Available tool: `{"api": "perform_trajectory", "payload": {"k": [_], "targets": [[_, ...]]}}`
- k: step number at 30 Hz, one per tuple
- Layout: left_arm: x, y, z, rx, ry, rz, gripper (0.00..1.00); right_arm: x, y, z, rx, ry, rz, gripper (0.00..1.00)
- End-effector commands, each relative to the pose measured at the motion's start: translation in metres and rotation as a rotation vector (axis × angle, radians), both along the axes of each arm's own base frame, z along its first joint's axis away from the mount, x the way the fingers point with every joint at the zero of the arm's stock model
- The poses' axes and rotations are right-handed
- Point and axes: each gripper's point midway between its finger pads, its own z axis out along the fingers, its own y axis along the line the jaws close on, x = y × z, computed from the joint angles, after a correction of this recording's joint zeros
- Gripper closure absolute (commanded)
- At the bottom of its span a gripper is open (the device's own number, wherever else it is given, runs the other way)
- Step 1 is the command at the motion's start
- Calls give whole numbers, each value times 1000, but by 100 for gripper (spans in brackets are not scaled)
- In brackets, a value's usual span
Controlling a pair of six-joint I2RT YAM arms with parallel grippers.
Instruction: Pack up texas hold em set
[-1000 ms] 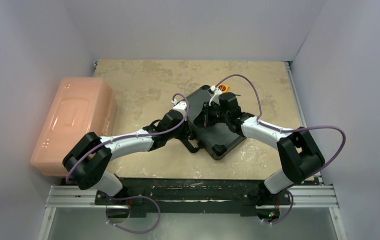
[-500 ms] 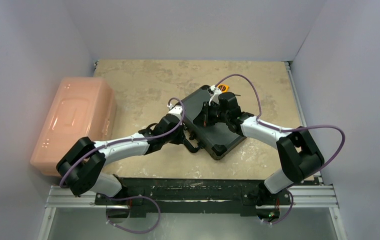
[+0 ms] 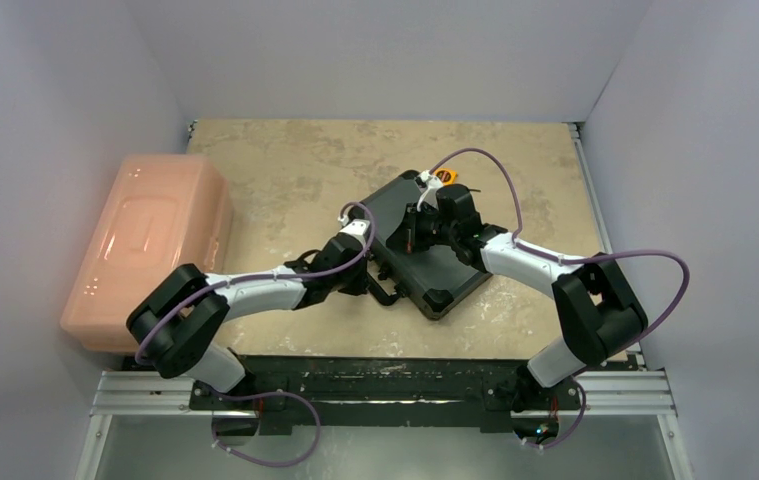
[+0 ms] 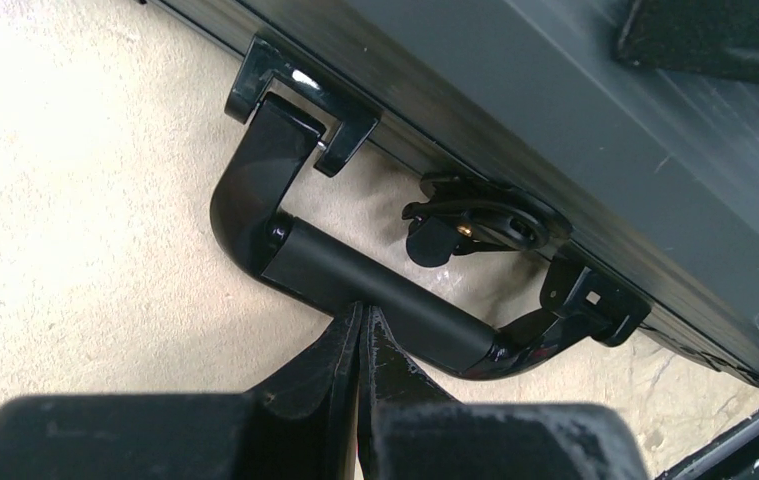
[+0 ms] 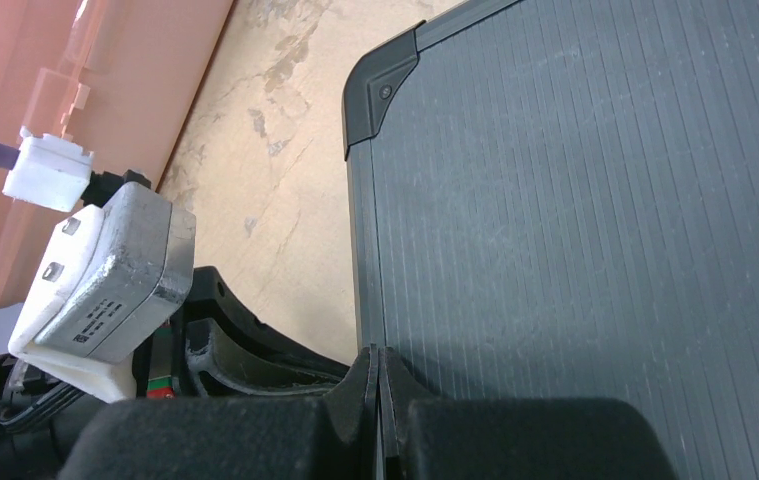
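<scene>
Black case (image 3: 443, 272) of the poker set lies flat on the worktop (image 3: 285, 170), a bit right of the middle, well apart from the pink bin (image 3: 150, 240). Its lid (image 5: 575, 200) is down, so I think the chips and cards are inside and only the closing step is left.

The left fingers (image 4: 345, 350) are pressed together, holding nothing. Their tips touch the handle (image 4: 375, 290) on the side of the case. The right fingers (image 5: 360, 385) are pressed together too, and rest on the lid near its edge, as if to hold it down.

Just behind the handle sits a small catch (image 4: 475, 215). I cannot tell if it is locked. The next move, I think, is to push that catch shut. That calls for a small, careful poke from the left fingers, while the right fingers stop the case from sliding.
</scene>
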Motion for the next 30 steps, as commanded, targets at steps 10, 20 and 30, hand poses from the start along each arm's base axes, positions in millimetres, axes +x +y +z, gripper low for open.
{"api": "perform_trajectory", "payload": {"k": [10,20,30], "targets": [[12,-32,23,-135,-8,-13,100,-85,-58,-110,-343,379,15,100],[16,-40,44,-173,-19,-8,100,-85,-57,-110,-340,379,18,100],[21,-48,32,-168,14,-5,100,-84,-58,-110,-343,378,15,100]]}}
